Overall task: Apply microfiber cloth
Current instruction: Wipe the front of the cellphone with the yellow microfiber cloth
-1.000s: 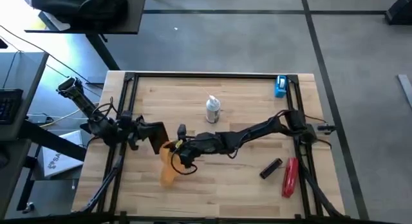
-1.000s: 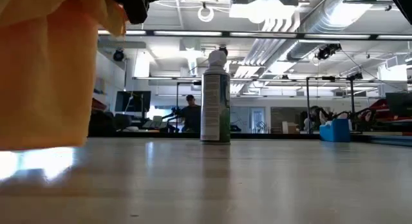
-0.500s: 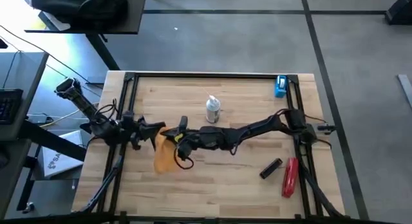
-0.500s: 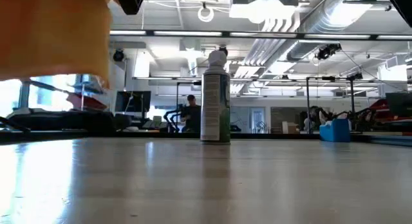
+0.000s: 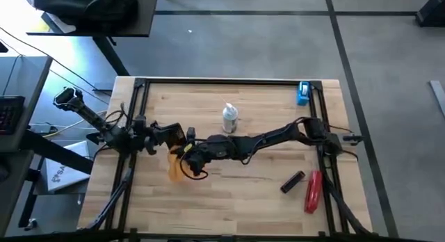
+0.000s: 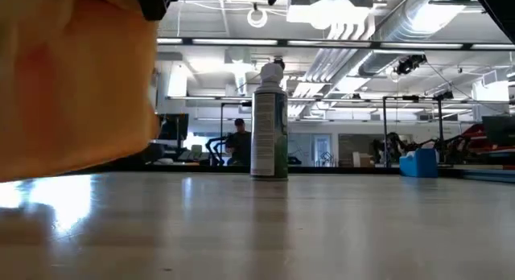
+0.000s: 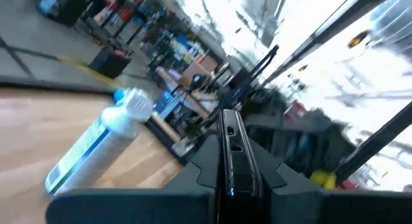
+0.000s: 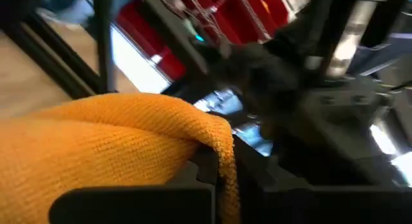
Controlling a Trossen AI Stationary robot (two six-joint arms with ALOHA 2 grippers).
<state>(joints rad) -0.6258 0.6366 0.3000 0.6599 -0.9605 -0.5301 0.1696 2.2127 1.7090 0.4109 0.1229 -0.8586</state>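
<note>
Orange microfiber cloth (image 5: pixel 175 165) pinched in right gripper (image 5: pixel 185 156) fingers; left gripper (image 5: pixel 182 135) fingers empty.

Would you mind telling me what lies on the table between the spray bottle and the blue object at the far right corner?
Nothing: in the high view, bare wood runs from the spray bottle to the blue object.

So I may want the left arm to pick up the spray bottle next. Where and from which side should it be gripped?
Grip the spray bottle around its straight cylindrical body, below the white cap. It stands upright and alone mid-table, so a level approach from the left arm's side looks best, jaws spanning the body. The microfiber cloth in the right gripper sits nearer, off that line.
</note>
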